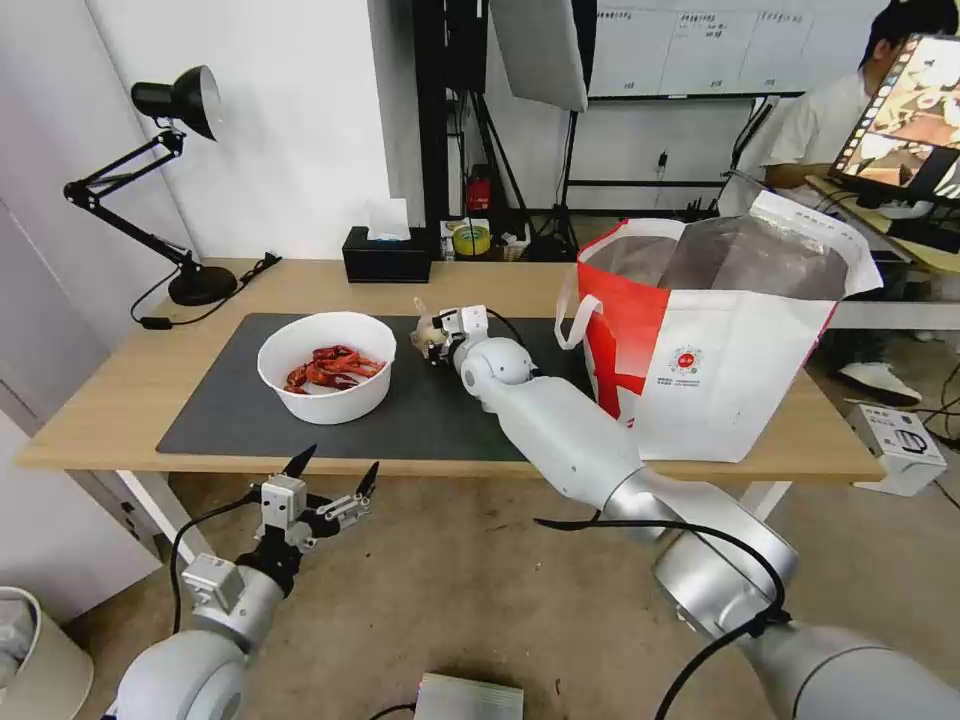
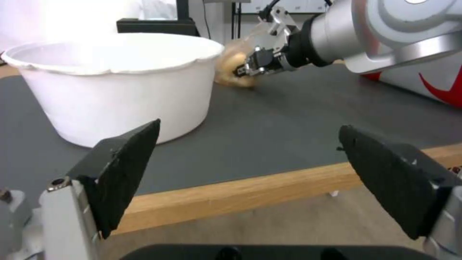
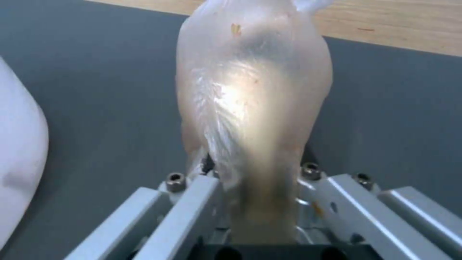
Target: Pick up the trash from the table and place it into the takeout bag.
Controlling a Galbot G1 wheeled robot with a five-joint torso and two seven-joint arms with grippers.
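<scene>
While the right arm reaches across the worktop (image 1: pixel 120 400) in the head view, the right claw (image 1: pixel 437 338) is at the far middle of the dark grey mat (image 1: pixel 230 410), pinching the knotted clear bag (image 1: pixel 428 330) with its beige lump; the white bowl (image 1: pixel 327 365) of red crayfish shells (image 1: pixel 330 366) stands on the mat just to the claw's left; the takeout bag (image 1: pixel 715 340) stands upright with its mouth open on the right end of the worktop, touching the arm's side or very nearly, I cannot tell which; the black tissue box (image 1: pixel 387 255) sits at the back edge and a black desk lamp (image 1: pixel 180 180) at the back left corner; the left claw (image 1: pixel 330 472) hangs below the front edge of the worktop, fingers spread wide; over to the left wrist view, its two black fingertips (image 2: pixel 127 169) stand far apart with nothing between them, the bowl (image 2: pixel 120 86) looms close on the mat, and beyond it the right claw (image 2: pixel 248 68) grips the bag (image 2: pixel 233 68), which sits low on the mat; now the right wrist view, and the bag (image 3: pixel 252 97) fills the middle, its lower end clamped between the silver fingers (image 3: pixel 192 202), mat underneath, the bowl's wall (image 3: pixel 19 162) off at one side.
</scene>
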